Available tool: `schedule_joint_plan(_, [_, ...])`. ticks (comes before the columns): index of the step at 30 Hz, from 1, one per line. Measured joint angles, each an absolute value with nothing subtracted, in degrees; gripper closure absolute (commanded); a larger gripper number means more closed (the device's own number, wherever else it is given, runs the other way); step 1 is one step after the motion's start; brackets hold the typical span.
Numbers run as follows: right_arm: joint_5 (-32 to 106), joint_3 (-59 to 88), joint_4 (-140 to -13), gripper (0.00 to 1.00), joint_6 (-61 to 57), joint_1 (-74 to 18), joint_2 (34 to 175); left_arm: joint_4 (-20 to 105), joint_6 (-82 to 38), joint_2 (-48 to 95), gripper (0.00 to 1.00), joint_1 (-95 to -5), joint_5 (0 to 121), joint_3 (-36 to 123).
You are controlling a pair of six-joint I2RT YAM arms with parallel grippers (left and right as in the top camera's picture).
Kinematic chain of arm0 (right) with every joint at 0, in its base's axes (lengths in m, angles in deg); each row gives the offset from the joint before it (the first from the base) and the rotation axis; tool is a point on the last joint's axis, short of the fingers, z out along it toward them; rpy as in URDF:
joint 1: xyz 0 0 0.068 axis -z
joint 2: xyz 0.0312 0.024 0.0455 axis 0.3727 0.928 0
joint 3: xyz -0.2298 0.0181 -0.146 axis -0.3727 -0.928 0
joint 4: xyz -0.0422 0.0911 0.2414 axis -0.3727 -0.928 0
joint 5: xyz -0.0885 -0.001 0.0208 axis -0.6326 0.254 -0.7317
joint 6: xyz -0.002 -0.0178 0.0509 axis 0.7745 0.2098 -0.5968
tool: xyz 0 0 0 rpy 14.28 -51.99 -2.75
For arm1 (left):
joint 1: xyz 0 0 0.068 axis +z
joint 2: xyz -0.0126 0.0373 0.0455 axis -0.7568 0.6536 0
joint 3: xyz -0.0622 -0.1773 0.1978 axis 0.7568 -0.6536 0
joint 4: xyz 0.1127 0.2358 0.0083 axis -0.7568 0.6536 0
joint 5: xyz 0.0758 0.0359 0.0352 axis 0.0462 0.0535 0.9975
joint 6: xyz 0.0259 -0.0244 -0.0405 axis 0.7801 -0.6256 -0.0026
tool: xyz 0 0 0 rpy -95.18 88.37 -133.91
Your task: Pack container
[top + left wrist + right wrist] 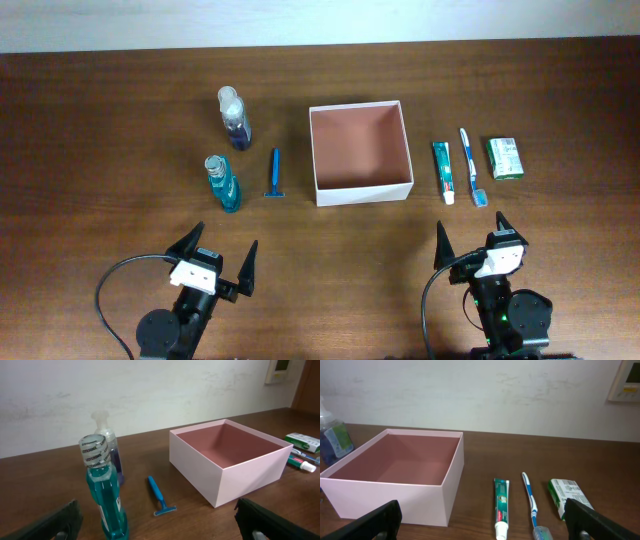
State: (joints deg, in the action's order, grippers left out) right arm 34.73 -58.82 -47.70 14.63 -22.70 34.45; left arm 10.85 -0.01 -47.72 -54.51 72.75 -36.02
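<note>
Container (365, 191): stood near the middle of the table (100, 150), open top up, thin white walls square, reddish-brown floor in full view. Sat between 2 groups of toiletries and touched none of them. On its left: lay a blue razor (274, 175) flat just beside the left wall, head toward the arms. Farther left, stood 2 bottles upright, near each other yet apart: a teal bottle (222, 183) with a clear cap, closer to the arms, and a clear bottle (235, 118) of dark blue liquid behind it. On its right: lay toothpaste (443, 172) flat, white cap toward the arms, then a toothbrush (472, 167) just beside it and parallel, bristle end toward the arms, then a green packet (506, 158) near the toothbrush handle, apart from it. Left gripper (227, 235): hung near the front edge, well apart from the container, jaws spread wide, released, holding nothing; looked, in its wrist view, past the teal bottle and razor to the container's near corner. Right gripper (470, 220): hung near the front edge as well, jaws likewise spread wide and clasping nothing, roughly in line with the toothpaste and toothbrush, container off to its left.
</note>
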Motion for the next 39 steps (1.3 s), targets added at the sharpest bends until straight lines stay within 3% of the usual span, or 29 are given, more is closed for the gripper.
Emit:
schedule_joint_plan(11, [34.7, -58.8, -47.7, 0.01, 14.7, -22.7, 34.4, 10.6, 0.0, -47.7, 0.01, -54.5, 72.6, -36.0])
schedule_joint_plan(18, [34.7, -58.8, -47.7, 0.01, 14.6, -22.7, 34.4, 3.4, 0.0, -47.7, 0.01, -54.5, 63.3, -36.1])
schedule_joint_plan(23, [34.7, -58.8, -47.7, 0.01, 14.6, -22.7, 34.4, 4.7, 0.0, -47.7, 0.01, -54.5, 59.2, -36.0])
schedule_joint_plan(39, [34.7, -58.8, -47.7, 0.01, 14.7, -22.7, 34.4, 26.5, 0.0, -38.9, 0.01, -54.5, 72.2, -13.5])
